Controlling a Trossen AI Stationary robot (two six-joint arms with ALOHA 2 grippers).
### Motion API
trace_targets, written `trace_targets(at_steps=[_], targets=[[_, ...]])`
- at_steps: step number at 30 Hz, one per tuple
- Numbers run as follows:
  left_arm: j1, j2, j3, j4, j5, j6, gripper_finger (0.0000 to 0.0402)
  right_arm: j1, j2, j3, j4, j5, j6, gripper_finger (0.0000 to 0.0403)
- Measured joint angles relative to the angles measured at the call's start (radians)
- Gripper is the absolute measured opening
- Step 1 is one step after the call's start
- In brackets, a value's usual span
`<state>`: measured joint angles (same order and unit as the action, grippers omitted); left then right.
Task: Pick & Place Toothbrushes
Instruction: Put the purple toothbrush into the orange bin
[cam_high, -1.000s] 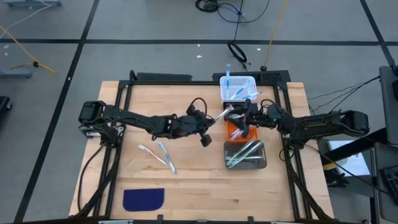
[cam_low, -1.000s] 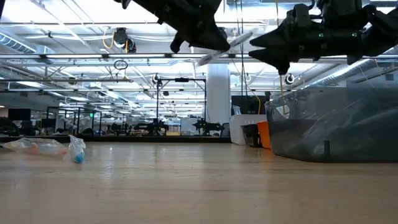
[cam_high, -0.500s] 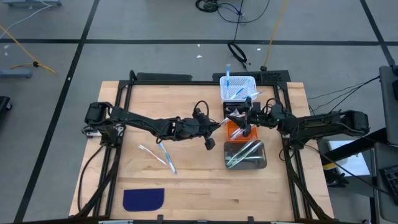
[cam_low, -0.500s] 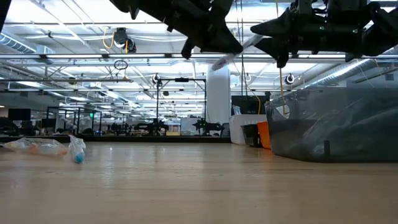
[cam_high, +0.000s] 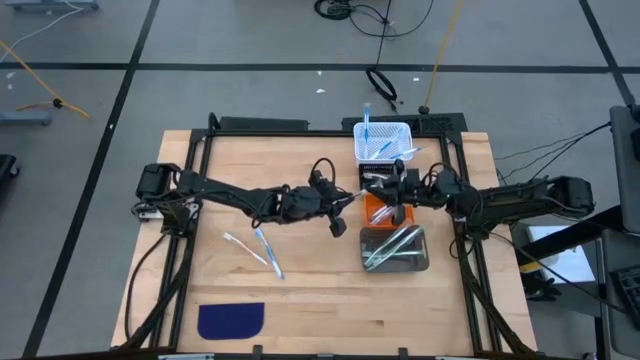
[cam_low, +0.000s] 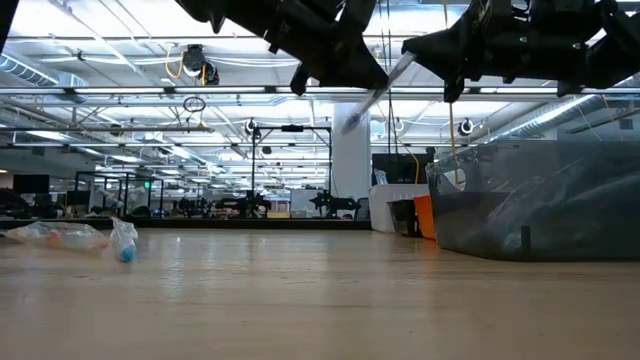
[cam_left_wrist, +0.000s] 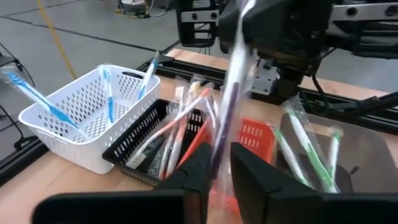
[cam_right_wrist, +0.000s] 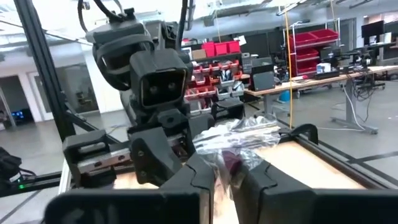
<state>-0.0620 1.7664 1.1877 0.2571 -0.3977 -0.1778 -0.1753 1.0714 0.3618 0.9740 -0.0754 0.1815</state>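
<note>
We see a pale wooden table top (cam_high: 300, 290) with a smooth, faintly satin grain, framed by matt black metal rails (cam_high: 190, 250). At upper centre of the high view, the white basket (cam_high: 383, 141) is perforated plastic; beside it, a black slotted plastic basket (cam_left_wrist: 149, 146) and an orange plastic one (cam_left_wrist: 254, 135). The grey bin (cam_high: 395, 249) looks translucent plastic. The held toothbrush (cam_left_wrist: 231, 93) sits in glossy, crinkled clear wrap. At lower left, a dark blue patch (cam_high: 231, 320) looks matt cloth.

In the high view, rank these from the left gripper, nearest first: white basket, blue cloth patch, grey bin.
From the left gripper:
1. Grey bin, just right, nearer the table's front.
2. White basket, at the back edge.
3. Blue cloth patch, front left corner, farthest.
</note>
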Motion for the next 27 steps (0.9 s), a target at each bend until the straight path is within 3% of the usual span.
trace_targets(at_steps=[6,12,21,27], targets=[[-0.002,0.0,0.0,0.0,0.003,0.059,0.0093,0.0,-0.023,0.0,-0.053,0.009,-0.009,0.0019],[-0.022,-0.001,0.0,-0.019,0.005,0.099,0.0115,0.002,-0.148,-0.003,-0.221,0.011,-0.008,0.0019],[-0.039,-0.001,0.0,-0.098,0.004,0.099,0.012,0.078,-0.402,-0.143,-0.329,0.196,0.016,0.0019],[-0.039,-0.002,0.0,-0.118,0.004,0.097,0.012,0.113,-0.49,-0.234,-0.361,0.308,0.043,0.0019]])
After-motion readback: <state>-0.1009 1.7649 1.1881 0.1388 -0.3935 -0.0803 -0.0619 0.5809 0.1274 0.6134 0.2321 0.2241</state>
